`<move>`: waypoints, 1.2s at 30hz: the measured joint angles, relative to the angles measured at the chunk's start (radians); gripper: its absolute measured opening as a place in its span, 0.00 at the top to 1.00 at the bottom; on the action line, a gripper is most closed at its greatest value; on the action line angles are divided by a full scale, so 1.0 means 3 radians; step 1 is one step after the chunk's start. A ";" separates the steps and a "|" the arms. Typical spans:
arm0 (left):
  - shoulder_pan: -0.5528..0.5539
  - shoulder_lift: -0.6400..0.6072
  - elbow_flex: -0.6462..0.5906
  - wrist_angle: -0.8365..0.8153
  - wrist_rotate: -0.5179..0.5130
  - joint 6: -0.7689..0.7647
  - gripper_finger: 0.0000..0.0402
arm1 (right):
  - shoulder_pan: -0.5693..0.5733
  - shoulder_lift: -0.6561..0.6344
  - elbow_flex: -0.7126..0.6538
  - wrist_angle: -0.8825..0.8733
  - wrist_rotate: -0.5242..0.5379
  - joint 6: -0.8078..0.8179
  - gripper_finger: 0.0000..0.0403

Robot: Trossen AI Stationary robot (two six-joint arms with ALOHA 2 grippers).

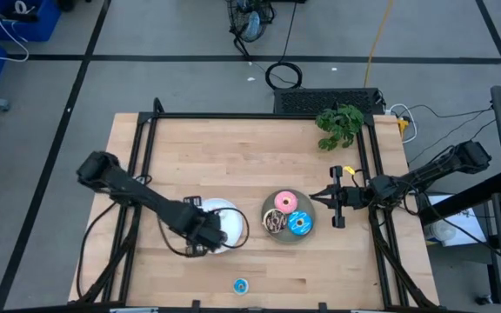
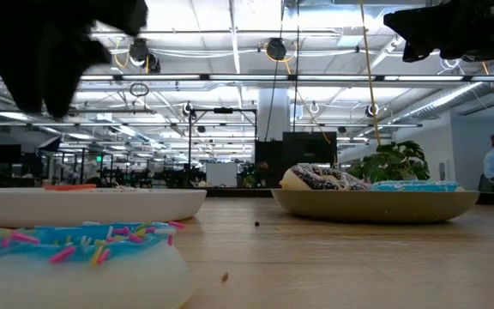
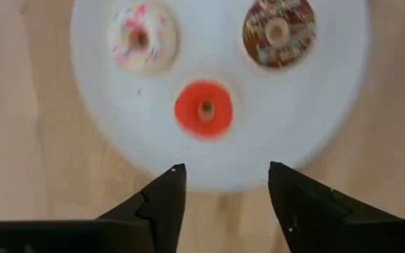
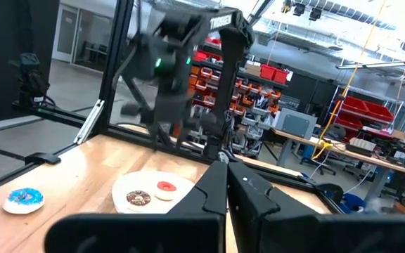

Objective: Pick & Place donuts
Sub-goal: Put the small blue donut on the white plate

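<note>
My left jaws (image 3: 223, 193) hang apart over the white plate (image 3: 104, 119), nothing between them, the red donut (image 3: 204, 109) lying just ahead beside a white-pink one (image 3: 143, 36) and a brown one (image 3: 278, 31). One tiny blue donut (image 1: 240, 285) sits alone on the worktop (image 1: 216, 156), nearer this arm. My right jaws (image 1: 336, 202), closed, wait by the grey plate (image 1: 287, 236).
</note>
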 joint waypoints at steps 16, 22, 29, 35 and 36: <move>-0.0600 -0.2380 -0.0918 0.1387 -0.1438 0.0863 0.98 | 0.0000 0.0003 0.0000 -0.0026 -0.0001 -0.0004 1.00; -0.0495 -0.3284 -0.2149 0.3049 -0.1279 0.1138 0.98 | 0.0000 0.0003 0.0000 -0.0025 -0.0001 -0.0094 1.00; -0.0360 -0.3575 -0.3337 0.4727 -0.0761 0.2116 0.99 | 0.0000 0.0003 0.0000 -0.0041 0.0001 -0.0150 1.00; -0.0102 -0.3846 -0.3917 0.5198 -0.0561 0.2009 0.99 | 0.0001 0.0010 0.0000 -0.0055 0.0004 -0.0146 1.00; -0.0069 -0.3913 -0.3959 0.5199 -0.0553 0.1971 0.99 | 0.0001 0.0010 0.0000 -0.0055 0.0004 -0.0147 1.00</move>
